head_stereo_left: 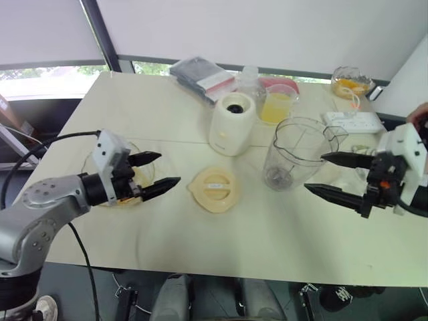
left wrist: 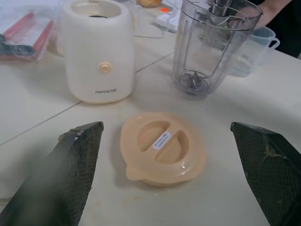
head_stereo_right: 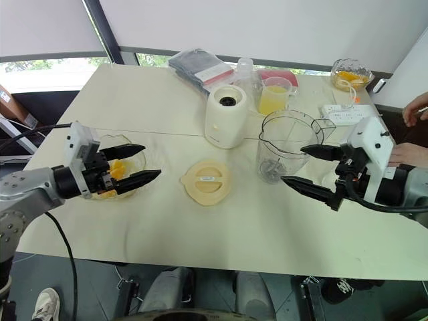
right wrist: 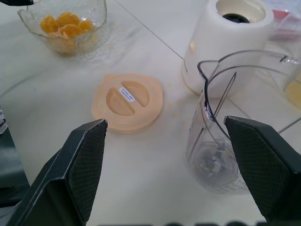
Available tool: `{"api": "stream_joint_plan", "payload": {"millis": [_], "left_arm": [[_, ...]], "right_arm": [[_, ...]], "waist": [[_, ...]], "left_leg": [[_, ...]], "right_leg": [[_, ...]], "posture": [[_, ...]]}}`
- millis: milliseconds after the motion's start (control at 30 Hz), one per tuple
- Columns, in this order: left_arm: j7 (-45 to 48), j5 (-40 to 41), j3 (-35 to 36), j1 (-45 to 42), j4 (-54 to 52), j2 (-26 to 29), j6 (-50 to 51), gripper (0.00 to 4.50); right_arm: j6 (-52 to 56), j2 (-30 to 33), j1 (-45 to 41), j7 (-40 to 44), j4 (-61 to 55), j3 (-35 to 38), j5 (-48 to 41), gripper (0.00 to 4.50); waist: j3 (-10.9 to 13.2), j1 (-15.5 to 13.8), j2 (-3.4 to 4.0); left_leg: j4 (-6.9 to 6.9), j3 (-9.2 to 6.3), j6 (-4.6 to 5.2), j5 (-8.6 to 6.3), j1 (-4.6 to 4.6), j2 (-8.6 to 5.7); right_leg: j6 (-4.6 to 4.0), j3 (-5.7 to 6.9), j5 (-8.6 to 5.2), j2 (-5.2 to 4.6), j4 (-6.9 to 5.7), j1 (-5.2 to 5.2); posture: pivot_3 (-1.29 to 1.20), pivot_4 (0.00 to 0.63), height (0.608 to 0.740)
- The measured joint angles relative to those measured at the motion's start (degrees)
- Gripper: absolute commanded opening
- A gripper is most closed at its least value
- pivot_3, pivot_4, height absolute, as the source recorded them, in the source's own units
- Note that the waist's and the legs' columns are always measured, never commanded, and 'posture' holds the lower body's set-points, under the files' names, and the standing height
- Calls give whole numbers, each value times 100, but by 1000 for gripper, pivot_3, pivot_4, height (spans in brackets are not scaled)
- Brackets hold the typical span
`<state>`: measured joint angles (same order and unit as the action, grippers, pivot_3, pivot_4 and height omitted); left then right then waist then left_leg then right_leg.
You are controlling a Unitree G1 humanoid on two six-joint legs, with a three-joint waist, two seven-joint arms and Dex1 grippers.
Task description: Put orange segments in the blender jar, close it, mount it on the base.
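Clear plastic, the blender jar stands empty beside the base (lid off); left gripper and right gripper both spread wide, holding nothing.

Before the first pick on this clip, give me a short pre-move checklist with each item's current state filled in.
1. Left end effector open and holding nothing: ok.
2. Right end effector open and holding nothing: ok.
3. Orange segments lying in the glass bowl, by the left end effector: ok.
4. Blender jar upright, uncovered, no fruit inside, ready to load: ok.
5. Lid flat on the table, apart from jar and base: ok.
6. A person's hand at the far right table edge, near the right arm: not ok, watch it.
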<state>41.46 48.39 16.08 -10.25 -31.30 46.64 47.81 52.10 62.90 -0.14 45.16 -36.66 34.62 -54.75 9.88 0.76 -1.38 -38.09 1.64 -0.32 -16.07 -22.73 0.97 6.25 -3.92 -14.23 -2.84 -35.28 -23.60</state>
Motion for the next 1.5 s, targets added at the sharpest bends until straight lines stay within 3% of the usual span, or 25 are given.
{"api": "stream_joint_plan", "payload": {"millis": [1067, 1367, 1500], "left_arm": [[172, 210, 62, -243, 6, 586, 67, 4500], [-442, 78, 348, -134, 475, 502, 203, 4500], [-237, -4, 653, -142, 1220, 1239, 488, 4500]], "right_arm": [[-22, -217, -578, -286, 44, -536, -5, 4179], [-177, -1004, -969, -815, -22, -1059, -80, 4179], [-287, -1441, -1085, -996, -53, -1608, -33, 4179]], "waist": [[3, 1, -1], [4, 10, -2], [11, 35, -12]], "left_leg": [[0, 2, 0, 0, 0, -1], [0, 0, 0, 0, 1, 1], [0, 1, 0, 0, -1, 6]], "right_leg": [[0, 1, 1, -2, 0, -1], [2, 2, 2, 1, -7, -3], [1, 3, 2, 8, -13, -13]], "posture": [[0, 150, 740], [0, 150, 740], [0, 150, 740]]}}
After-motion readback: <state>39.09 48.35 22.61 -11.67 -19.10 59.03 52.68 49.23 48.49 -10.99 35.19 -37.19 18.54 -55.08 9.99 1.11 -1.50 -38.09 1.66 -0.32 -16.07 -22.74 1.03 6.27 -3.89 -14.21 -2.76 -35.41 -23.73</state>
